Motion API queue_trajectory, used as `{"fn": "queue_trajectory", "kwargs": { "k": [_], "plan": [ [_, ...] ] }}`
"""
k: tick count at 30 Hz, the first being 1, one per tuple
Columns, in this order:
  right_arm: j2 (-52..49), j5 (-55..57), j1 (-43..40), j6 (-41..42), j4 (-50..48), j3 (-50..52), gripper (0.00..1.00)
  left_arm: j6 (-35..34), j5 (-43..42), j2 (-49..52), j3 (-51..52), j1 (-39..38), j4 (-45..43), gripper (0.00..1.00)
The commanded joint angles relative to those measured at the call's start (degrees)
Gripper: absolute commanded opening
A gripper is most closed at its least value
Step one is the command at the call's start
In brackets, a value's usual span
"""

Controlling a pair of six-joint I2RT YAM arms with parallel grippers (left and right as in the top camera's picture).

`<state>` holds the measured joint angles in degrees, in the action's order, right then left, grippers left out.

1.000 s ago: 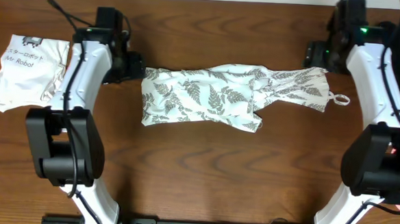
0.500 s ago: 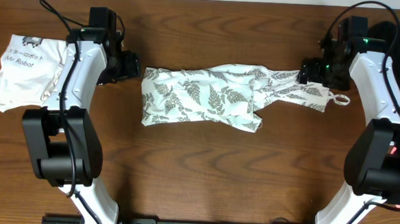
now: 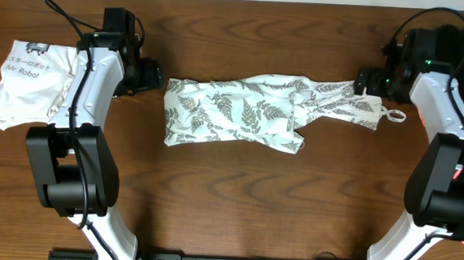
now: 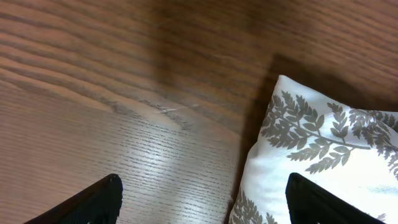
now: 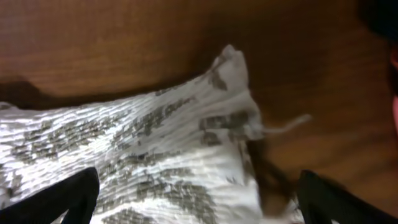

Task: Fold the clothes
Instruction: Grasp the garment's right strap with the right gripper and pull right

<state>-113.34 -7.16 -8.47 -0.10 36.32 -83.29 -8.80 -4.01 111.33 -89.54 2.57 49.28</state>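
- Backed toward 9 o'clock, the left gripper [image 3: 157, 80] sits just beside the cloth's left edge, jaws spread and empty.
- The thin white fern-printed fabric garment [image 3: 241, 110] lies mid-table, gathered into a rumpled band. Its long axis runs 9 to 3 o'clock, narrow end toward 3. It looks only part-folded.
- The right gripper [image 3: 364, 80] has lowered, jaws wide and empty.

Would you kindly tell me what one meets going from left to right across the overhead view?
White Mr Robot shirt → left gripper → fern-print garment. The right gripper overlaps the garment's right end, so it is left out.
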Motion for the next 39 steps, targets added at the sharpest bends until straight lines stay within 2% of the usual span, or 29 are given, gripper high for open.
{"fn": "queue_trajectory", "kwargs": {
  "k": [1, 12, 19, 21, 23, 25, 27, 29, 30, 39],
  "plan": [
    [-0.72, -4.59, -0.74, -0.83, -3.76, 3.06, 0.99, 0.11, 1.09, 0.13, 0.44, 0.26, 0.22, 0.84],
    [-2.71, -12.39, -1.77, 0.39, -14.12, 10.75, 0.99, 0.11, 1.09, 0.13, 0.44, 0.26, 0.76, 0.84],
    [-4.79, -16.31, -1.6, 0.22, -14.95, 11.37, 0.97, 0.09, 1.09, 0.13, 0.44, 0.26, 0.79, 0.84],
    [-4.63, -17.49, -1.66, 0.24, -15.26, 11.28, 0.83, 0.11, 1.07, 0.13, 0.46, 0.26, 0.81, 0.84],
    [-4.61, -20.48, -2.05, 0.24, -15.63, 10.86, 0.57, 0.09, 1.05, 0.13, 0.44, 0.26, 0.87, 0.84],
    [-4.57, -22.86, -2.47, 0.24, -15.65, 10.38, 0.45, 0.09, 1.05, 0.13, 0.44, 0.26, 1.11, 0.84],
    [-4.52, -24.39, -3.13, 0.24, -15.69, 9.73, 0.29, 0.09, 1.05, 0.13, 0.44, 0.26, 1.38, 0.85],
    [-4.52, -24.61, -3.87, 0.28, -15.69, 9.01, 0.05, 0.09, 1.05, 0.13, 0.44, 0.26, 1.49, 0.84],
    [-4.52, -24.61, -4.22, 0.28, -15.69, 8.72, 0.01, 0.09, 1.05, 0.13, 0.46, 0.26, 1.49, 0.84],
    [-4.28, -24.59, -10.08, -0.96, -10.73, 3.06, 0.01, 0.09, 0.92, 0.13, 0.44, 0.26, 1.53, 0.84]
  ]
}}
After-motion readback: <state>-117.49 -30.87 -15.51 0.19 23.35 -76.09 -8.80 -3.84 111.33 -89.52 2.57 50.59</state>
